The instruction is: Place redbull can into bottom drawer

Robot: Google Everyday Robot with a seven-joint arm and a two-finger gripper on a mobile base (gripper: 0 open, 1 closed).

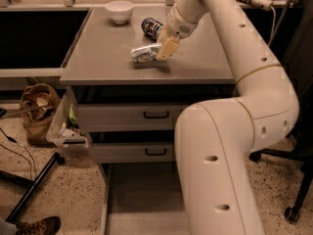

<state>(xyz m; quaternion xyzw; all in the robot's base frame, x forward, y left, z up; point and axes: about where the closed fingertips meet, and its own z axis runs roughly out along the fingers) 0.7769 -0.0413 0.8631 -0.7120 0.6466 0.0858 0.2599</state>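
The redbull can (145,53), slim and silver, lies on its side near the middle of the grey cabinet top (107,58). My gripper (164,51) reaches down from the back right and is shut on the can's right end. It holds the can slightly above the surface, with a shadow beneath it. The bottom drawer (142,199) is pulled out at floor level below. It is a shallow grey tray, partly hidden by my arm.
A shorter dark blue can (151,27) lies just behind the gripper. A white bowl (120,11) stands at the back. The two upper drawers (156,114) are closed. A plastic bin (66,131) hangs on the left side, with a bag (36,109) on the floor beside it.
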